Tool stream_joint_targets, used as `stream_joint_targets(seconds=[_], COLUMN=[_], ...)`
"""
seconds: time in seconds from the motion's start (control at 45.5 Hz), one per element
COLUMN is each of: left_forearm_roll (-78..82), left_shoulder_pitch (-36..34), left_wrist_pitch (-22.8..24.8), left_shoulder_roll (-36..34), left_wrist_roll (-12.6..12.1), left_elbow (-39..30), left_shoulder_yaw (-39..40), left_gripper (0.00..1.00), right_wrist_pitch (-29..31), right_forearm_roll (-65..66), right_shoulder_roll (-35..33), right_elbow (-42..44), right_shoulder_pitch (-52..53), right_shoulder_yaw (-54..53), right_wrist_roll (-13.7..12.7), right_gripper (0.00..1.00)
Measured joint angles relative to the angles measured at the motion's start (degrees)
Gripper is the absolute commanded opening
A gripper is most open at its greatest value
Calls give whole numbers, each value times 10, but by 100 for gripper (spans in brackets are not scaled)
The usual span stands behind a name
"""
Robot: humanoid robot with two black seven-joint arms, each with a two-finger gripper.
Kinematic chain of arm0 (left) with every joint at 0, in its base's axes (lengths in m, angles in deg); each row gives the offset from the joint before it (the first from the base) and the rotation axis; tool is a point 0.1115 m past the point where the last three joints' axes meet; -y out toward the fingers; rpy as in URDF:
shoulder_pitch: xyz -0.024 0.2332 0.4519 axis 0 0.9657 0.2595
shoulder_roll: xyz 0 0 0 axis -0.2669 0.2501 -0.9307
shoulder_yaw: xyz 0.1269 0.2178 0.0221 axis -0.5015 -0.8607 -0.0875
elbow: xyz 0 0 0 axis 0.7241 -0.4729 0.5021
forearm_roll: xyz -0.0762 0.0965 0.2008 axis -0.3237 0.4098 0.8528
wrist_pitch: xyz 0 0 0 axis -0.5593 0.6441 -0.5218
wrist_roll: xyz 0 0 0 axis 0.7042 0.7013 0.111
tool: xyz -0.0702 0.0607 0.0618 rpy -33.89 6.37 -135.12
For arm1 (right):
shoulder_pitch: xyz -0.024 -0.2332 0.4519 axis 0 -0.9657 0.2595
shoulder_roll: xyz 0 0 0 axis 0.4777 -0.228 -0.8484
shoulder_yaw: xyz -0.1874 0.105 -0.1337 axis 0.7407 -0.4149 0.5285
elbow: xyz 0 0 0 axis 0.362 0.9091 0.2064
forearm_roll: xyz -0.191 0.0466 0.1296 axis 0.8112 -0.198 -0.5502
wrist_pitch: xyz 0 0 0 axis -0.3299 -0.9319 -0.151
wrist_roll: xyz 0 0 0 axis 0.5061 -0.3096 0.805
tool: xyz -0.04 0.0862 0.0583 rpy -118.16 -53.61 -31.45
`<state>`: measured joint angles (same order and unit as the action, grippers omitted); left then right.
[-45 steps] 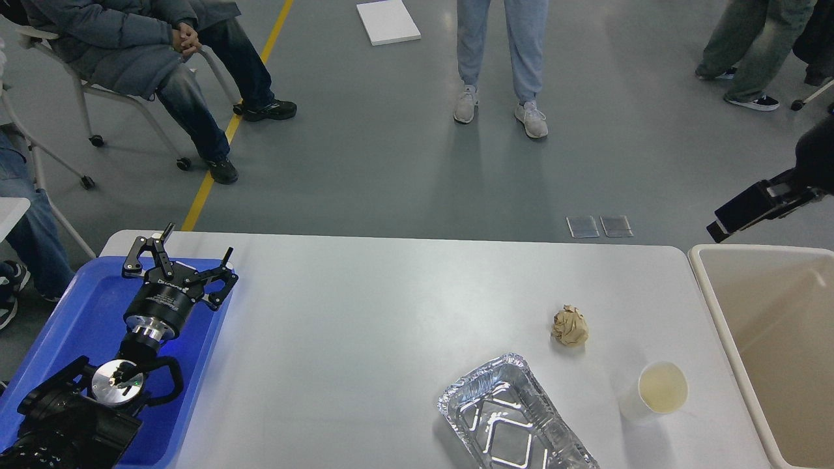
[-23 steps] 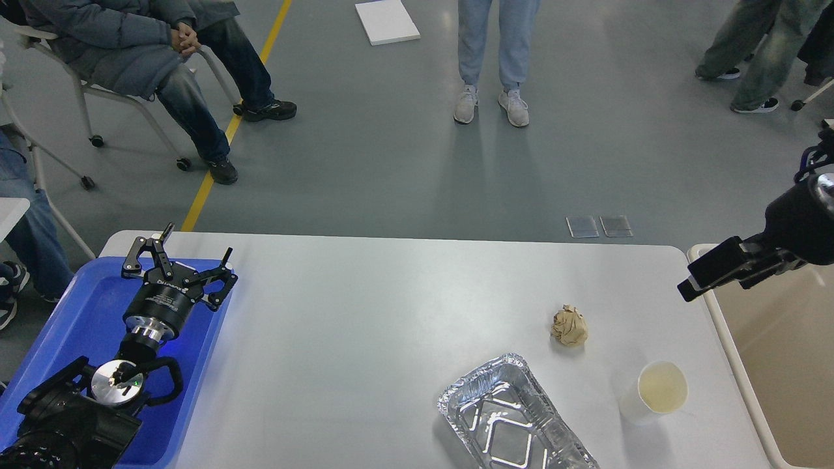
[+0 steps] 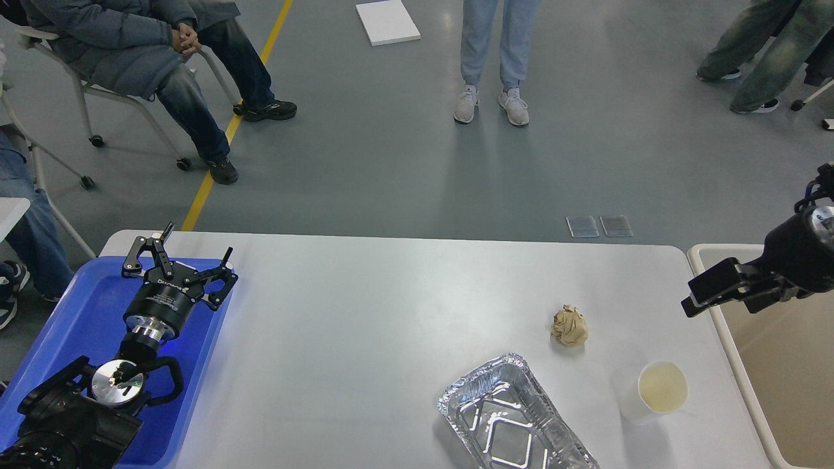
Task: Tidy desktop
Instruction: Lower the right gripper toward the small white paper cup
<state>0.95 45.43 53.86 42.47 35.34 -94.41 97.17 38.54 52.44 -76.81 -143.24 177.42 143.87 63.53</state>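
The white desktop (image 3: pixel 365 326) holds a crumpled brown paper ball (image 3: pixel 570 326), an empty foil tray (image 3: pixel 515 420) at the front edge and a white paper cup (image 3: pixel 655 391) to its right. My left gripper (image 3: pixel 184 253) is open and empty, hovering over the far end of the blue tray (image 3: pixel 71 312) at the left. My right gripper (image 3: pixel 710 290) hangs dark over the table's right edge, above and right of the cup; its fingers can be told apart.
A beige bin (image 3: pixel 707 257) stands against the table's right side. People stand and sit on the grey floor beyond the table, with a wheeled chair (image 3: pixel 85 98) at the far left. A white board (image 3: pixel 388 21) lies on the floor.
My right arm has come down and leftward from above the bin's far corner to the table's right edge. The left arm and the objects on the table have not moved.
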Motion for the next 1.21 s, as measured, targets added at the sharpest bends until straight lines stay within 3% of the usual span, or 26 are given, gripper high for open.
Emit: stream_joint_targets(seconds=[0.396, 1.21], left_forearm_roll=[0, 0], left_shoulder_pitch=[0, 0], left_wrist_pitch=[0, 0], left_shoulder_roll=[0, 0], left_wrist_roll=[0, 0], left_elbow=[0, 0], left_shoulder_yaw=[0, 0], left_gripper=[100, 100], right_wrist_pitch=[-21, -78], right_forearm_roll=[-20, -12], right_shoulder_roll=[-14, -22], right_elbow=[-4, -17], right_shoulder_pitch=[1, -59], right_shoulder_yaw=[2, 2], right_wrist_roll=[-26, -32], right_gripper=[100, 100])
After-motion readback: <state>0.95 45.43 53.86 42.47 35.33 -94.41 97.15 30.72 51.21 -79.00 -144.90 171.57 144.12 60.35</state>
